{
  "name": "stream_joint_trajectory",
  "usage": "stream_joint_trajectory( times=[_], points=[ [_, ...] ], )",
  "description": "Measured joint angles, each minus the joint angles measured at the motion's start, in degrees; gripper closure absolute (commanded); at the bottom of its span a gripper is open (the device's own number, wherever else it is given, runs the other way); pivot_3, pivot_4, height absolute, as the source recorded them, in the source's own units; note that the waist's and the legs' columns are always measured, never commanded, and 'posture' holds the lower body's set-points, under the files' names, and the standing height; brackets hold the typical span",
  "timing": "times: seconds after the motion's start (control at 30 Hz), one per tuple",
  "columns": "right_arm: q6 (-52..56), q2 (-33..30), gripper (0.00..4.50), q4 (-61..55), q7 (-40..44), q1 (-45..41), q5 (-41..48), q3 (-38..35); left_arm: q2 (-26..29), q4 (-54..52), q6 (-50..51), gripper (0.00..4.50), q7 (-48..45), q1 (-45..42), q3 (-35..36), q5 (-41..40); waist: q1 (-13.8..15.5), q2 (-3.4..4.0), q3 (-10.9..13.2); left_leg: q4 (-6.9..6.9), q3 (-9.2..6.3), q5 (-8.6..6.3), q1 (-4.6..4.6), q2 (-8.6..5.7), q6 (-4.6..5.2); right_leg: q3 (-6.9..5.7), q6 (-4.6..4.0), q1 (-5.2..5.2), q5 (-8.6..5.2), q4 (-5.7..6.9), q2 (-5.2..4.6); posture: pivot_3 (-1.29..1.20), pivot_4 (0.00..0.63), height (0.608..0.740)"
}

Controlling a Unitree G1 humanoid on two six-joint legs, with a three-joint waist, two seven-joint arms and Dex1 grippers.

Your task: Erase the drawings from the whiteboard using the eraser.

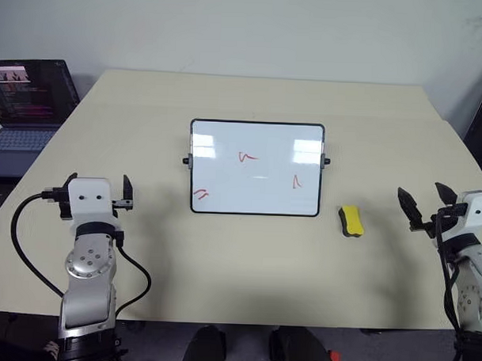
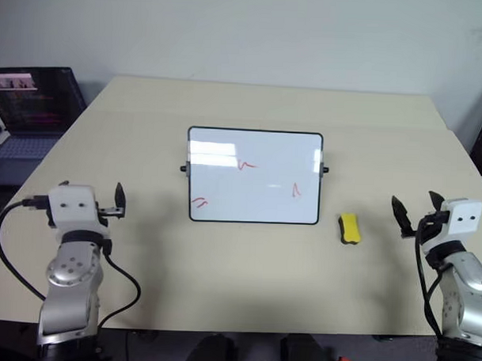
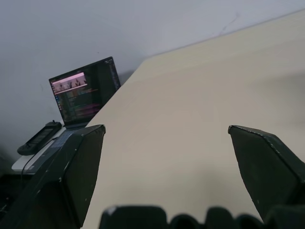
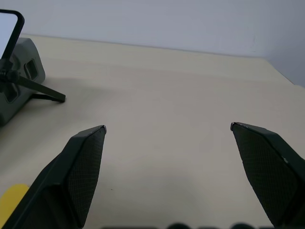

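Surface: beige table (image 1: 246, 260) against a pale wall, carrying all task items.
Whiteboard (image 1: 256, 167): standing propped at table centre, tilting back.
Drawings (image 1: 247, 157): three red squiggles, showing upper middle, right and lower left on the board.
Eraser (image 1: 350, 221): lying flat just right of the board's lower right corner, apart from it.
Left gripper (image 1: 98, 190): hovering left of the board, fingers spread apart, holding nothing.
Right gripper (image 1: 425, 204): hovering right of the eraser, fingers spread wide, holding nothing.
Laptop (image 1: 26, 110): sitting off the table's far left corner, screen glowing.

Yellow eraser (image 1: 350, 220) beside marked whiteboard (image 1: 256, 168)
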Motion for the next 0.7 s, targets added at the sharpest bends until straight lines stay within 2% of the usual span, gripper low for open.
stream_joint_trajectory(
  times=[0.37, 0.6, 0.7],
  points=[
    [4.8, 0.7, 0.02, -5.9, -2.6, 1.3, 1.8, 0.2, 0.7, 2.0, 0.1, 0.0, -3.1, -1.0, -0.1, -3.2, 0.1, 0.0, 0.0, 0.0, 0.01, 0.0, -0.03, 0.0, -0.01, -0.03, 0.0, -0.01, 0.0, -0.01, 0.0, 0.0, 0.15, 0.74],
    [10.9, 3.7, 0.02, -10.5, -5.4, 0.3, 6.8, 0.3, 6.7, 1.3, -1.6, 0.0, -14.0, -2.7, 2.8, -13.0, 0.1, 0.01, 0.0, -0.02, 0.01, 0.0, -0.03, 0.03, -0.01, -0.08, 0.0, -0.02, -0.01, -0.01, 0.03, 0.0, 0.15, 0.74],
    [15.6, 4.0, 0.02, -16.0, -7.1, 0.8, 9.4, 1.1, 10.5, 1.3, -1.0, 0.0, -20.6, -6.6, 2.9, -18.2, 0.1, 0.02, 0.0, 0.01, -0.02, 0.01, -0.09, 0.0, -0.01, -0.11, 0.0, -0.05, -0.01, -0.02, 0.02, 0.0, 0.15, 0.74]
  ],
)
